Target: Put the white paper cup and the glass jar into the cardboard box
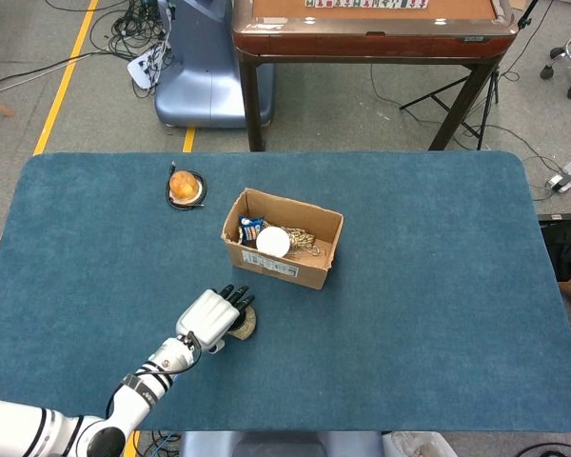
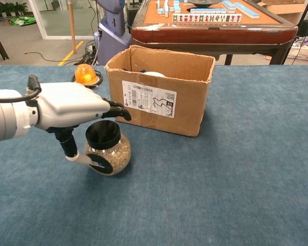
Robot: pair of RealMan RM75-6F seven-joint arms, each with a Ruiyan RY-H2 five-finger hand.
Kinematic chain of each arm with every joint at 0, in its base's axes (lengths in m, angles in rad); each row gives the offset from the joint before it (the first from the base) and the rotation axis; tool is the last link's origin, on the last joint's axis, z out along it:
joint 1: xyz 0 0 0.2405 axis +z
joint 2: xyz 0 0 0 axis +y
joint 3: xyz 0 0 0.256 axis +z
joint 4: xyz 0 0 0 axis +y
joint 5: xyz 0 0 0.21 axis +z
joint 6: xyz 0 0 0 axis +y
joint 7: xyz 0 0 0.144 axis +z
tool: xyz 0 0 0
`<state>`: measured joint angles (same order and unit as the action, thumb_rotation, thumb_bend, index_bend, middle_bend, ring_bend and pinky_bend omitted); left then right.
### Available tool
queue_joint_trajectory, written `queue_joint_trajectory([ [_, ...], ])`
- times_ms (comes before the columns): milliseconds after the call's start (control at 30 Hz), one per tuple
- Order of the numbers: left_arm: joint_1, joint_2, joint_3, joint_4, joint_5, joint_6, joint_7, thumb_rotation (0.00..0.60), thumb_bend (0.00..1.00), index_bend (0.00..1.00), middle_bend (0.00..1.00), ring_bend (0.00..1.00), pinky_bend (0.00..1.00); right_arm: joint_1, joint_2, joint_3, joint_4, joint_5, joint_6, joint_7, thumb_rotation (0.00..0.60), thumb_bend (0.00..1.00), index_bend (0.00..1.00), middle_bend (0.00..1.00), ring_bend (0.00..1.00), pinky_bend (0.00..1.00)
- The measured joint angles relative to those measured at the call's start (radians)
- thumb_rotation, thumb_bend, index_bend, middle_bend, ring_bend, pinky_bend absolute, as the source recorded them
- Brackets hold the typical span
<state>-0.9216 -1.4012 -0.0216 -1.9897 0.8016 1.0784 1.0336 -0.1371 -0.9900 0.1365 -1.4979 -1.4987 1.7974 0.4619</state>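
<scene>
On the blue counter (image 2: 236,195), just in front of the cardboard box (image 2: 161,97), stands the glass jar (image 2: 107,152) with its black lid. My left robot hand (image 2: 72,107) spreads above it, thumb touching the jar's side, fingers (image 2: 120,111) stretched over the lid, grasping nothing yet. The white paper cup (image 1: 272,241) lies inside the box. An orange warning light sits well apart.

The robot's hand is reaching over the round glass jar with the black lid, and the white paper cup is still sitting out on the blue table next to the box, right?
Not quite. The white paper cup is not on the blue table; the head view shows it already inside the brown cardboard box. The rest is right: the left hand reaches over the round glass jar with the black lid.
</scene>
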Motion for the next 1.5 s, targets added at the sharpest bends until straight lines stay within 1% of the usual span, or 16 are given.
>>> queue_joint_trajectory([
  [300,-0.04,-0.027,-0.002,0.032,-0.048,-0.007,0.0,0.6,0.17,0.17,0.07,0.21,0.57,-0.004,0.0,0.003,0.004,-0.003,0.003,0.011,0.6,0.33,0.31,0.42,0.37,0.34],
  [433,-0.053,-0.036,0.001,0.043,-0.059,-0.006,-0.005,0.6,0.17,0.21,0.07,0.23,0.58,-0.005,0.0,0.004,0.006,-0.004,0.003,0.016,0.6,0.33,0.31,0.42,0.37,0.34],
  [567,-0.059,-0.048,0.007,0.058,-0.052,0.003,-0.005,0.6,0.17,0.29,0.11,0.24,0.59,-0.006,0.001,0.005,0.007,-0.005,0.003,0.02,0.6,0.33,0.31,0.42,0.37,0.34],
  [667,-0.062,-0.06,0.015,0.069,-0.047,0.012,-0.007,0.6,0.19,0.31,0.13,0.25,0.6,-0.006,0.0,0.005,0.008,-0.006,0.002,0.021,0.6,0.33,0.31,0.42,0.37,0.34],
  [800,-0.069,-0.068,0.023,0.077,-0.053,0.018,0.003,0.6,0.19,0.3,0.13,0.25,0.6,-0.005,0.0,0.005,0.008,-0.008,0.0,0.02,0.6,0.33,0.31,0.42,0.37,0.34],
  [1000,-0.082,-0.074,0.031,0.079,-0.08,0.025,0.025,0.6,0.19,0.25,0.13,0.23,0.6,-0.005,0.0,0.006,0.008,-0.009,-0.001,0.021,0.6,0.33,0.31,0.42,0.37,0.34],
  [1233,-0.097,-0.077,0.039,0.076,-0.104,0.033,0.039,0.6,0.19,0.24,0.13,0.23,0.6,-0.005,0.001,0.006,0.007,-0.011,-0.003,0.02,0.6,0.33,0.31,0.42,0.37,0.34],
  [1400,-0.1,-0.082,0.046,0.081,-0.101,0.037,0.037,0.6,0.19,0.26,0.13,0.24,0.6,-0.004,0.001,0.007,0.007,-0.011,-0.005,0.019,0.6,0.33,0.31,0.42,0.37,0.34],
  [1500,-0.098,-0.083,0.05,0.087,-0.084,0.041,0.028,0.6,0.2,0.31,0.17,0.28,0.61,-0.004,0.001,0.007,0.008,-0.012,-0.004,0.021,0.6,0.33,0.31,0.42,0.37,0.34],
])
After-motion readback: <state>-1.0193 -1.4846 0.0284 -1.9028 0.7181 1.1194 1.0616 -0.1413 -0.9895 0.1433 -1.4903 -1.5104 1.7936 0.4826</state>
